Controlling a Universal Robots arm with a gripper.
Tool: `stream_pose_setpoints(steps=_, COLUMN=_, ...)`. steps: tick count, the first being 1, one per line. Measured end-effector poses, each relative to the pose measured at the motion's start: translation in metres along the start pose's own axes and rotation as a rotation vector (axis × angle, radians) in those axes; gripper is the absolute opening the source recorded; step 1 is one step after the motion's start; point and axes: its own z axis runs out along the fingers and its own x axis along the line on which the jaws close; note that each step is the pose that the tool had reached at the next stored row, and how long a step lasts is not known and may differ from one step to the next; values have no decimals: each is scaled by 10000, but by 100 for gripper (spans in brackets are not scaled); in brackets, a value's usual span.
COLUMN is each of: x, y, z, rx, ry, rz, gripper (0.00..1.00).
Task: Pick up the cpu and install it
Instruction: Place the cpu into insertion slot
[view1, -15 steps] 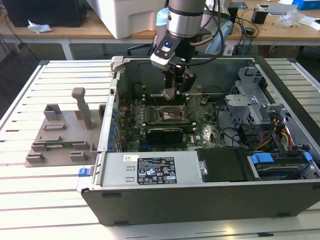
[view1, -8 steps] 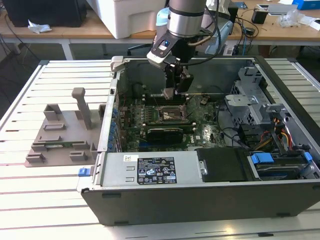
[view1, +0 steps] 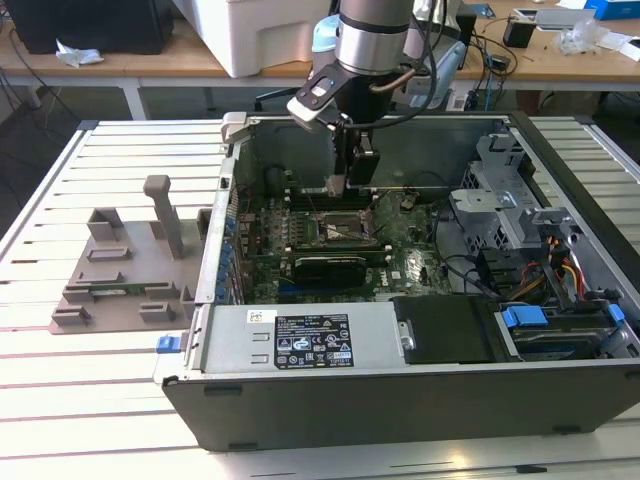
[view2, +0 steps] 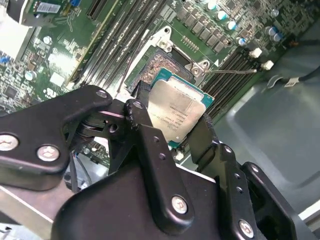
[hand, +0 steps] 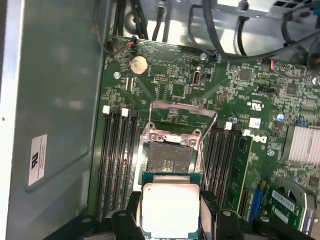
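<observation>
Cpu (view2: 179, 107) gripped by tool (view2: 171, 124); lower edge hidden behind fingers (view2: 143, 131).

The open socket (hand: 170, 156) is left clear from above, with only the cpu (hand: 170, 205) in the gripper (view1: 348, 186) hanging over it. It is hemmed in by memory slots (hand: 117, 160) on two sides and by the raised load frame (hand: 183, 111) at one edge. A thin lever wire (hand: 204, 150) appears to run close alongside.
</observation>
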Motion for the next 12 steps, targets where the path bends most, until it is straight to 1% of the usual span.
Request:
stream_pose_setpoints(steps=3, x=0, y=3, z=0, rx=5, ry=17, rz=381, gripper=55)
stream_pose_setpoints(steps=5, x=-1, y=6, z=0, rx=10, ry=33, rz=735, gripper=55)
stream_pose_setpoints(steps=10, x=-1, y=13, z=-1, rx=24, ry=80, rz=1800, gripper=55)
stream_pose_setpoints(steps=12, x=-2, y=14, z=-1, rx=28, ry=89, rz=2022, gripper=55)
